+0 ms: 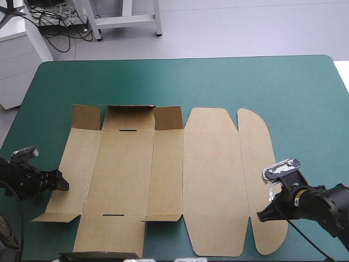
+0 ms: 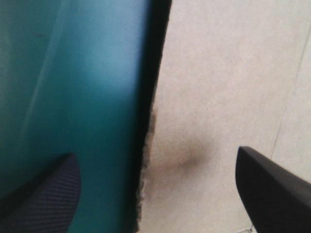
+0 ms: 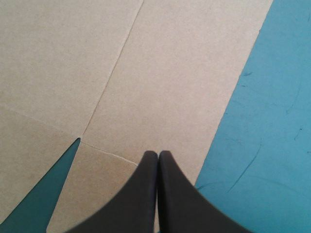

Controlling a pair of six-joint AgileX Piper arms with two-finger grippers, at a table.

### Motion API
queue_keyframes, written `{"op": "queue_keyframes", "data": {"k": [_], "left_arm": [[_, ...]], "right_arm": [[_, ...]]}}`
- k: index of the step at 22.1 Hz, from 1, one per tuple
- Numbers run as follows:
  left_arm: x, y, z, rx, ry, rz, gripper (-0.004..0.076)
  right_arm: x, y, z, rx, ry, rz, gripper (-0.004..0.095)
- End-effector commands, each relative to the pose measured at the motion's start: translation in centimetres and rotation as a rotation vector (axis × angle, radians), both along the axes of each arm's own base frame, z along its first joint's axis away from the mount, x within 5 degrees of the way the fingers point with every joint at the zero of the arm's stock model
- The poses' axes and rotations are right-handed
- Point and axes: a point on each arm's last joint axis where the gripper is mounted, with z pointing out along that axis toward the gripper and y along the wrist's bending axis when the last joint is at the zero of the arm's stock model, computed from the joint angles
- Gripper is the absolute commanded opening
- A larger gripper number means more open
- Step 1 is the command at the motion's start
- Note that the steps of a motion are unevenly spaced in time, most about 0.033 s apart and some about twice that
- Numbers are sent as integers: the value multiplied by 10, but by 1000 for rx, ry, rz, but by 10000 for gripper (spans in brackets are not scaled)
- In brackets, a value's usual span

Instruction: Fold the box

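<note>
The brown box (image 1: 163, 174) lies as a flat cut sheet across the middle of the teal-green table, with its small flaps at the far left slightly raised. My left gripper (image 1: 61, 184) is low at the sheet's left edge. In the left wrist view it (image 2: 155, 194) is open, its fingers (image 2: 46, 191) standing on either side of the box's edge (image 2: 218, 97), which casts a dark shadow on the cover. My right gripper (image 1: 263, 214) rests over the rounded right flap near the front. Its black tips (image 3: 158, 162) are shut in one arch above the board (image 3: 146, 73), holding nothing.
Teal-green cover (image 1: 294, 87) stretches bare beyond the sheet toward the far edge and on the right side. A narrow strip of cover (image 3: 262, 145) runs beside the right flap. The near flap (image 1: 103, 254) stands up at the table's front edge.
</note>
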Motion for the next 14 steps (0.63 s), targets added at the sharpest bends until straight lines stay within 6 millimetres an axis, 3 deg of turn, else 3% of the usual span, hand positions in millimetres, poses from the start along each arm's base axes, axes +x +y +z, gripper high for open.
{"op": "queue_keyframes", "data": {"k": [1, 8, 14], "left_arm": [[6, -2, 0, -71, -22, -6, 617], [17, -13, -19, -337, 20, -57, 617], [13, -18, -29, -399, 74, -62, 617]], "right_arm": [[3, 0, 8, 16, -42, 0, -20], [3, 2, 8, 32, -35, -2, -20], [3, 2, 8, 35, -41, -1, -20]]}}
